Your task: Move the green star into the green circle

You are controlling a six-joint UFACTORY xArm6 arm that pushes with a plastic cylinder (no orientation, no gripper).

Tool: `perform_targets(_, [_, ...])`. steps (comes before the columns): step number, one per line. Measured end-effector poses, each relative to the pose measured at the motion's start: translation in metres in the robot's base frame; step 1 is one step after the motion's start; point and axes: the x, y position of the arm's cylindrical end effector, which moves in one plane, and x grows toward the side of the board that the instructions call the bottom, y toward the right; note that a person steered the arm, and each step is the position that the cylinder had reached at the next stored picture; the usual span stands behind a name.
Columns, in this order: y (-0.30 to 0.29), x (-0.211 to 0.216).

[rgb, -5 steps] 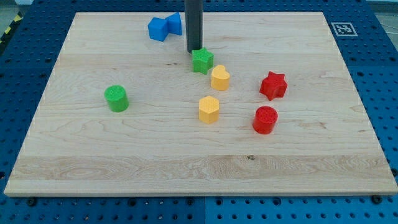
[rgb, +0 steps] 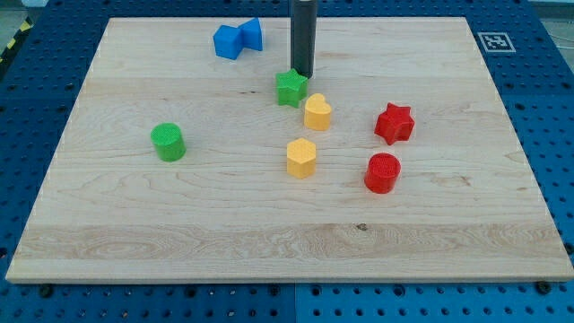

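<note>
The green star [rgb: 291,88] lies near the board's top middle. My tip [rgb: 302,75] stands just above and to the right of it, at its upper right edge, touching or nearly so. The green circle [rgb: 168,142] sits well to the left and lower, with open wood between them. A yellow heart-like block [rgb: 317,112] lies just below and right of the star, close to it.
Two blue blocks [rgb: 237,39] lie together at the top, left of the rod. A yellow hexagon [rgb: 301,158] is below the star. A red star [rgb: 394,123] and a red circle [rgb: 383,172] are on the right. The wooden board [rgb: 502,224] rests on a blue pegboard.
My tip moved to the right, from the star's upper left to its upper right. The green star turned slightly and stayed about in place.
</note>
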Motion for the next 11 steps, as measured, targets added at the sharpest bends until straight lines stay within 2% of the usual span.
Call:
perform_targets(6, [0.000,0.027])
perform_targets(11, [-0.004,0.029])
